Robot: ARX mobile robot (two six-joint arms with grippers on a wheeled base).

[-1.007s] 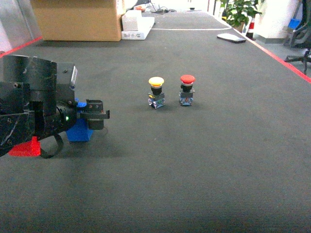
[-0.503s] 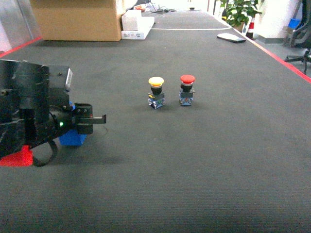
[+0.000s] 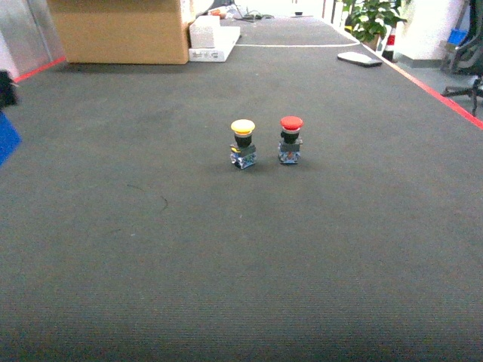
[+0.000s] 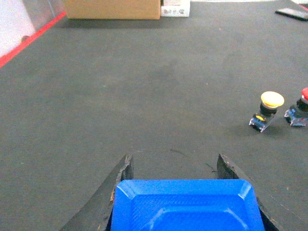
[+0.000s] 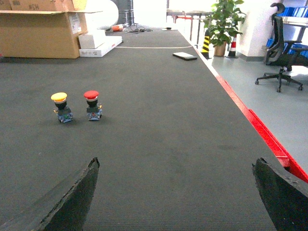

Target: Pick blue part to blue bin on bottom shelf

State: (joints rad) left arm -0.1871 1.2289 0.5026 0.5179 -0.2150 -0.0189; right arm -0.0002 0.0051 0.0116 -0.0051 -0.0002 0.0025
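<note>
The blue part [image 4: 187, 204] sits between the two dark fingers [image 4: 108, 197] of the left gripper [image 4: 187, 192] in the left wrist view; fingers flank it on both sides w/ no gap showing, so the gripper is clamped on it. Part looks bright-to-deep blue, plastic, w/ a flat top face, a raised bevelled border and chamfered corners; lower portion is cut off by the frame edge, so full shape can't be told. It's held above the dark grey carpet [image 3: 302, 256]. In the head view only a blue sliver [image 3: 6, 139] shows at the far left edge, w/ a dark bit just above it; prob. the same part, can't be sure.

Right gripper [image 5: 178, 192]: its two dark fingertips stand wide apart at the bottom corners of the right wrist view, nothing between them; it's spread open over bare carpet.

Yellow-capped push button [image 3: 242, 143] and red-capped push button [image 3: 290, 139] stand upright side by side mid-carpet, near but not touching; well apart from the blue part. Cardboard box [image 3: 121, 30] sits at the far end; a red line [image 5: 269, 139] borders the carpet on the right.
</note>
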